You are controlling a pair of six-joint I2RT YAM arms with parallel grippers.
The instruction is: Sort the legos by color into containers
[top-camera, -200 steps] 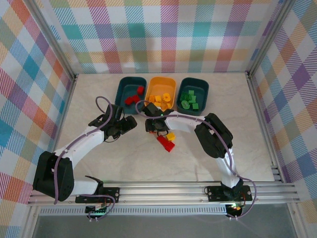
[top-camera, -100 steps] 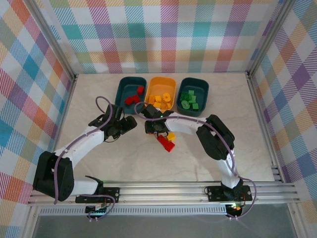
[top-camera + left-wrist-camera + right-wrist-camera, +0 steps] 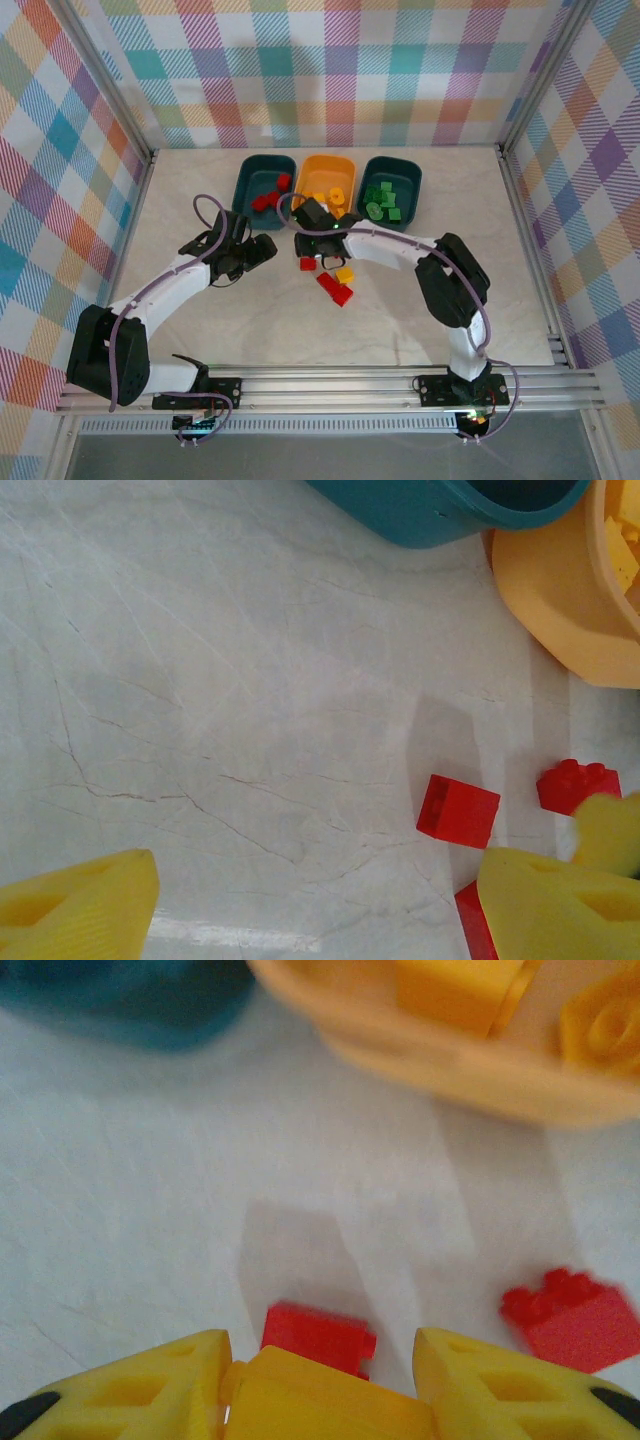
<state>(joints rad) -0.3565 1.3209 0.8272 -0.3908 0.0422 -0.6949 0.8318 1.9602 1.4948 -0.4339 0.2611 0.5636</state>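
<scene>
The right gripper [image 3: 320,1350] pinches a yellow brick [image 3: 330,1405] above a red brick [image 3: 318,1335], near the orange tub [image 3: 480,1080] at the tabletop's [image 3: 480,200] far edge; the left gripper [image 3: 320,875] hangs with jaws spread.

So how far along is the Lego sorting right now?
Mostly done: red bricks sit in the left teal tub, yellow ones in the orange tub, green ones in the right teal tub. In hand: the right gripper appears to grip a yellow brick near the orange tub; the left gripper is open, empty. Remaining on the table: two stray red bricks, a stray yellow brick and two more reds.
</scene>
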